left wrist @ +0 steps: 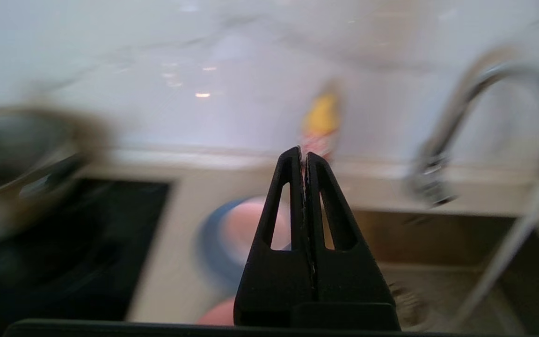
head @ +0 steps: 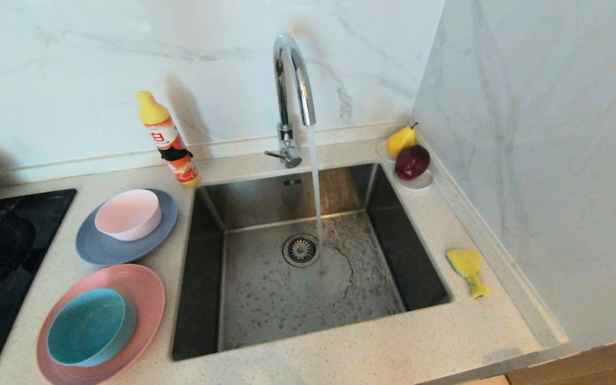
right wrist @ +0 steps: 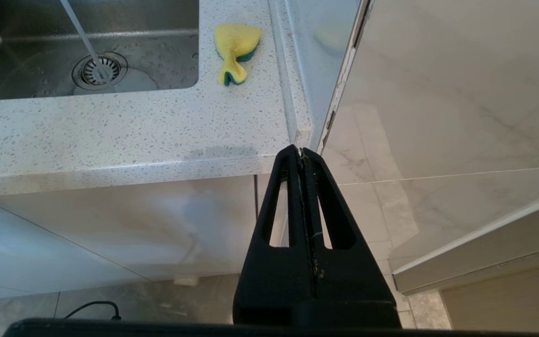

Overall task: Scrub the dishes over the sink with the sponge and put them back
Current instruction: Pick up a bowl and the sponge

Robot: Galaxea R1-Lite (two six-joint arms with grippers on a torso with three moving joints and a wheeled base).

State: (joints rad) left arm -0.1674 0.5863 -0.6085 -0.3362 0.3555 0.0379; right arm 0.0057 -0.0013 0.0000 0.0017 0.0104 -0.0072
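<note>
Four dishes, all on the counter (head: 308,358) left of the sink (head: 201,278), none yet wet or lifted. Stack one, nearer the wall: pale pink bowl (head: 128,214) seated on the grey-blue plate (head: 91,248). Stack two, nearer the front edge: teal bowl (head: 90,327) seated on the pink plate (head: 145,291).

One sponge (head: 468,269), yellow with a green face, lying on the counter right of the sink, just beside the basin rim, untouched.

One sink, steel, tap (head: 292,91) running, stream landing beside the drain (head: 301,249).

Sundries: detergent bottle (head: 168,140) upright behind the plates; white saucer (head: 420,183) with a pear (head: 400,140) and a red fruit (head: 412,161) in the far right corner; dark hob (head: 14,251) at far left.

Left hand (left wrist: 304,157): fingers pressed together, empty, up in the air facing the wall, with the pale pink bowl and grey-blue plate below and ahead of it. Right hand (right wrist: 301,154): fingers pressed together, empty, parked above counter level near the front right corner.

Step in hand, by judgement: the opening reach, nothing grasped. Next move calls for the left hand to open and descend on a bowl rim, most likely the pale pink one, and carry it over the basin; the right hand must reach forward and down, open and take the sponge.
</note>
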